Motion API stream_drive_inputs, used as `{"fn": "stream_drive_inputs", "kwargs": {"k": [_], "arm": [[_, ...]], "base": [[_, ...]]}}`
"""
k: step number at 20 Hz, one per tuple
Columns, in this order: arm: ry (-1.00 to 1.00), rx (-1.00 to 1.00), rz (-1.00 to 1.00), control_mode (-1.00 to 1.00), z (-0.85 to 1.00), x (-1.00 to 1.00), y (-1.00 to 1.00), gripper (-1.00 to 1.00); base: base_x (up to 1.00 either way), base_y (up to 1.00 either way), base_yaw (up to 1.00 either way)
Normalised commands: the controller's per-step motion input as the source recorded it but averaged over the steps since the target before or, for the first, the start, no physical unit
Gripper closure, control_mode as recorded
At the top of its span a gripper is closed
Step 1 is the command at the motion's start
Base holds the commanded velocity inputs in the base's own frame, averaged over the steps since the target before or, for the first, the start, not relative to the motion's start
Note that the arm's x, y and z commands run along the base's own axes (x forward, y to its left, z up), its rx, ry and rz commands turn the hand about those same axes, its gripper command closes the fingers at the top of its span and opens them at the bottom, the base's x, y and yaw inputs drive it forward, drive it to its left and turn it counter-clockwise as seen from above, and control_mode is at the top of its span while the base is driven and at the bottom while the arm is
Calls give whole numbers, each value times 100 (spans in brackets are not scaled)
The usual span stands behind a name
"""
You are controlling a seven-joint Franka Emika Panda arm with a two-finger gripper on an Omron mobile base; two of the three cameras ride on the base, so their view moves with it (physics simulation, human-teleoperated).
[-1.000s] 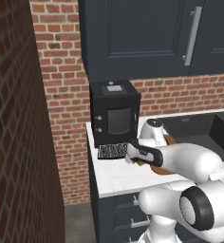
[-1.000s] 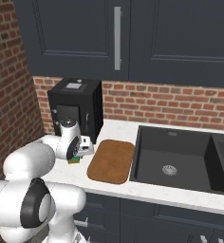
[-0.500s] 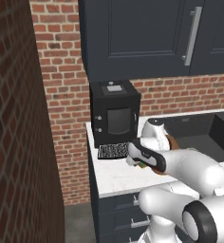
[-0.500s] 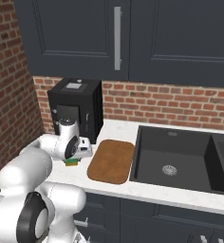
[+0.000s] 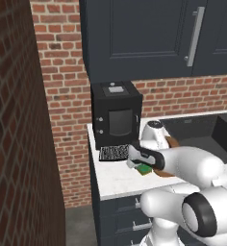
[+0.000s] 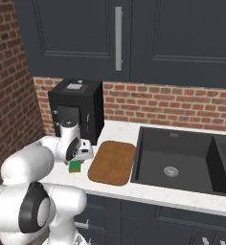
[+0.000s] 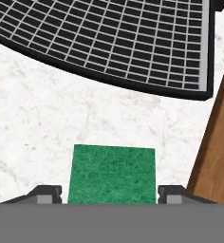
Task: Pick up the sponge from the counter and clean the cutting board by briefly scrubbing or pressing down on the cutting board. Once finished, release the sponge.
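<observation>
white counter (image 7: 47,123), unlabelled green sponge (image 7: 112,173) between parted tool (image 7: 112,194) tips, grip unclear

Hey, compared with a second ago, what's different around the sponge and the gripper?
The sponge has moved a little toward the counter's front edge. The gripper hangs low over the sponge, a fingertip just off each side; the arm's elbow has shifted a bit. The jaws look parted around the sponge rather than pinching it, though the earlier pictures are too small to compare. The sponge stays on the counter beside the cutting board, and the coffee machine and sink are unchanged.
</observation>
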Motion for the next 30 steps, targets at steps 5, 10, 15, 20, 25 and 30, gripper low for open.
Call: {"fn": "stream_drive_inputs", "kwargs": {"k": [5, 10, 15, 20, 25, 30], "arm": [[1, 0, 0, -100, -27, 16, 1, -100], [0, 0, 0, -100, -12, -3, 4, -100], [0, 0, 0, -100, 10, -40, 0, -100], [-1, 0, 0, -100, 49, -30, 0, -100], [-6, 0, 0, -100, 53, -5, 0, -100], [-8, 0, 0, -100, 24, 0, 0, -100]], "base": [[0, 0, 0], [0, 0, 0], [0, 0, 0], [0, 0, 0], [0, 0, 0], [0, 0, 0]]}}
